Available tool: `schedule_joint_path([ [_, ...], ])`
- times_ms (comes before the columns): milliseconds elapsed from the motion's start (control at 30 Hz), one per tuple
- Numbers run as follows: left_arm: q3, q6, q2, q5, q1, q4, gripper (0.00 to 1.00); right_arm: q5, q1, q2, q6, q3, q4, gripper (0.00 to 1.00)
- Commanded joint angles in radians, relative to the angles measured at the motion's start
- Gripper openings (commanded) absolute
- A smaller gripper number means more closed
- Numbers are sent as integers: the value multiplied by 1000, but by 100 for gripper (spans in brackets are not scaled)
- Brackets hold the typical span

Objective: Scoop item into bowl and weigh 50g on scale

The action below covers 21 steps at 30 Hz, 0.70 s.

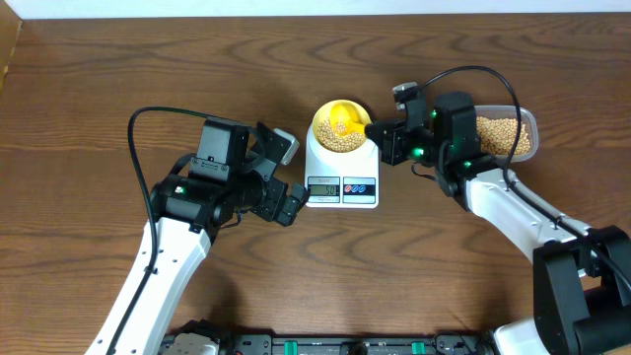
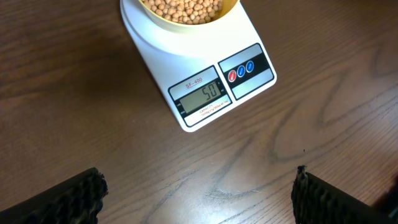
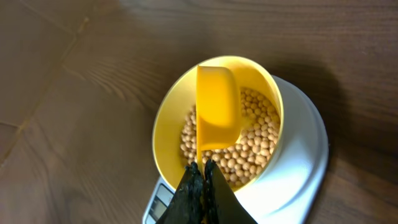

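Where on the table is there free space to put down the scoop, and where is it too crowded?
Bare table lies in front of the scale, down to the near edge, and along the far edge behind the bowl. It is crowded between the scale and the tub, where the right gripper holds the scoop.

Overhead: we look straight down, far. L wrist: near scale front. R wrist: close above bowl. All share scale.

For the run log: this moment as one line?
left gripper open, empty, near scale | right gripper shut on scoop over bowl | bowl with beans on scale | display 50
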State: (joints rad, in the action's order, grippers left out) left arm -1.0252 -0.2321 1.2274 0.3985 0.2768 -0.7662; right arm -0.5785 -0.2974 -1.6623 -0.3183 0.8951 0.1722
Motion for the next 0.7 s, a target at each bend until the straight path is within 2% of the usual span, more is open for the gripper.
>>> schedule_joint_path([
  [0, -1, 9, 2, 12, 1, -3, 98, -39, 13, -11, -44, 5, 8, 1],
  [200, -1, 9, 2, 13, 1, -3, 98, -72, 13, -11, 29, 5, 16, 1],
  [400, -1, 8, 2, 12, 1, -3, 98, -77, 13, 16, 28, 5, 98, 1],
  [667, -1, 9, 2, 12, 1, -3, 98, -80, 14, 34, 28, 5, 101, 1],
])
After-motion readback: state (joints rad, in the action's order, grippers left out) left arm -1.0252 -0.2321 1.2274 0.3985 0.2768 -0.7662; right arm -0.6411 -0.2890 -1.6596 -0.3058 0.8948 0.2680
